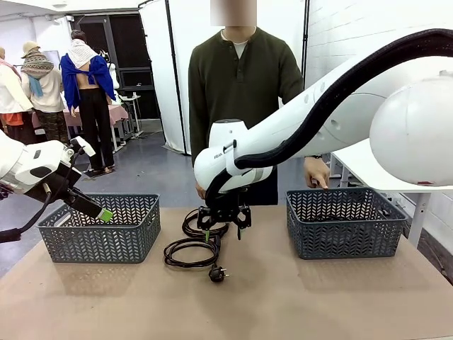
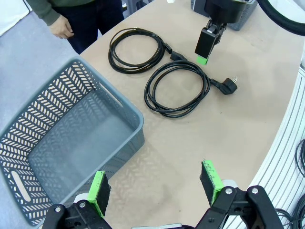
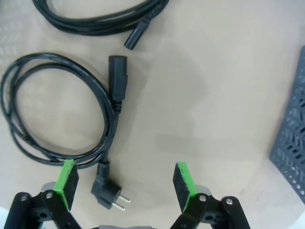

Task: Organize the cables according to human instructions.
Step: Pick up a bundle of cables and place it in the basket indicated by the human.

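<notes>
Two cables lie coiled on the brown table. The nearer cable [image 1: 190, 252] [image 2: 177, 88] [image 3: 56, 112] ends in a round two-pin plug [image 1: 217, 273] [image 3: 109, 193]. The farther cable [image 1: 201, 227] [image 2: 135, 49] [image 3: 97, 18] lies just behind it. My right gripper [image 1: 223, 231] [image 3: 125, 180] [image 2: 208, 44] hangs open, pointing down over where the two coils meet, holding nothing. My left gripper [image 1: 100, 211] [image 2: 155, 185] is open and empty above the near rim of the left basket [image 1: 99, 228] [image 2: 71, 143]. The human [image 1: 241, 92] stands at the far side, one hand [image 1: 316, 173] down behind the right basket.
A second grey basket [image 1: 345, 221] [image 3: 291, 138] stands on the table's right side. Bare tabletop lies between the baskets in front of the coils. The person's other hand [image 2: 62, 29] hangs near the table's far edge by the left basket.
</notes>
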`<state>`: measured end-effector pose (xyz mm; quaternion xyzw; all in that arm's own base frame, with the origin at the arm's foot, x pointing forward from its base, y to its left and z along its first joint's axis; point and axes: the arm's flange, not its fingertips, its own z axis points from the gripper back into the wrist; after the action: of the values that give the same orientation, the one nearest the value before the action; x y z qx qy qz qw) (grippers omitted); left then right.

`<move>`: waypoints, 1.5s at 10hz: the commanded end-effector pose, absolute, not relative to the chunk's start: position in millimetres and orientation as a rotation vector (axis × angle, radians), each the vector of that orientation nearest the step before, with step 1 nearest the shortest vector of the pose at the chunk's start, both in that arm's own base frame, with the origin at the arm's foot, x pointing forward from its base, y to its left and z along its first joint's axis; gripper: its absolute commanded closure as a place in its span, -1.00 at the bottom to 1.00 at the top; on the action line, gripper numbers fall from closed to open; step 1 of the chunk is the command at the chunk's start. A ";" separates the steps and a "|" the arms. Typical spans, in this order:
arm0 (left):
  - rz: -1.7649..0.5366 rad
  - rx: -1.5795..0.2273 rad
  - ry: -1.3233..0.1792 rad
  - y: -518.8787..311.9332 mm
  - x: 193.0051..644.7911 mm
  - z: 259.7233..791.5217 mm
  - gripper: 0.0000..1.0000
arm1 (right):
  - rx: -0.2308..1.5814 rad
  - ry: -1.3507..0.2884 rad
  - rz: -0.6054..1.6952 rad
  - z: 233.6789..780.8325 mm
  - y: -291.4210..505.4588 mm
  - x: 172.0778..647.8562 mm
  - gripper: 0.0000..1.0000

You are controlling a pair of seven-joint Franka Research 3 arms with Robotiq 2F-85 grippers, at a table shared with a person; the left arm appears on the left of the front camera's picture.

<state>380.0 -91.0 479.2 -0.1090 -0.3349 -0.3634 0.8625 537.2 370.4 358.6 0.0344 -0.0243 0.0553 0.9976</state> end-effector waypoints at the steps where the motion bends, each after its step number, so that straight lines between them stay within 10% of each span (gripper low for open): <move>1: -0.747 -0.243 -0.700 -89.9 381.0 478.4 -1.00 | 0.019 -0.089 0.078 348.3 378.7 540.0 -1.00; 15: -0.747 -0.243 -0.700 -89.9 381.0 478.4 -1.00 | -0.066 -0.045 0.037 307.4 385.2 551.8 -1.00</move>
<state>380.0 -91.0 479.2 -0.1090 -0.3349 -0.3634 0.8625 547.2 379.5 307.6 -0.0075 -0.0129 0.0320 0.9994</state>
